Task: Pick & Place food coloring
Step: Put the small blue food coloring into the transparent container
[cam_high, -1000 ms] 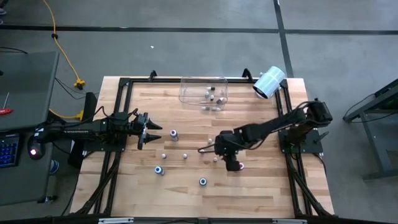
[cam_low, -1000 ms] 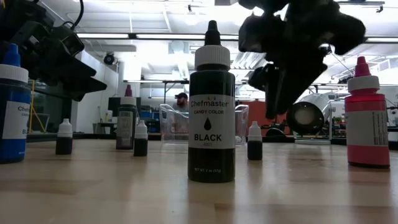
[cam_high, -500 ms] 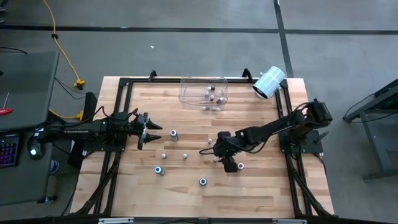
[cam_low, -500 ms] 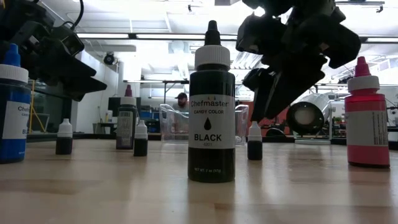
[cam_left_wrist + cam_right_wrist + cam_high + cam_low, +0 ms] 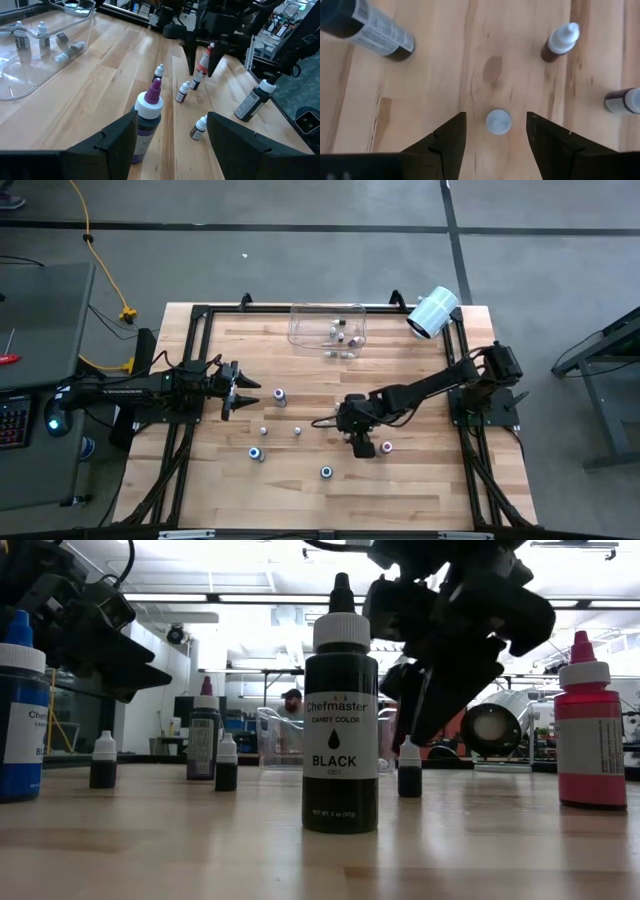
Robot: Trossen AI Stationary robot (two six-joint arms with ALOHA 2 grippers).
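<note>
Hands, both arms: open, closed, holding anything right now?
Left hand: open, empty, waiting at the table's left side.
Right hand: open, empty, straddling a small white-capped bottle from above, not gripping it yet.

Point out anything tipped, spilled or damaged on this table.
Nothing looks spilled or damaged. The small dropper bottles inside the clear plastic bin lie on their sides, and the large white lamp is at the table's far corner.

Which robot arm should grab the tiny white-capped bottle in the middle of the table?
The right one, probably. Its hand hangs open directly over the small bottle, one finger on each side of the cap. The left hand waits at the table's left side, farther from that bottle.
</note>
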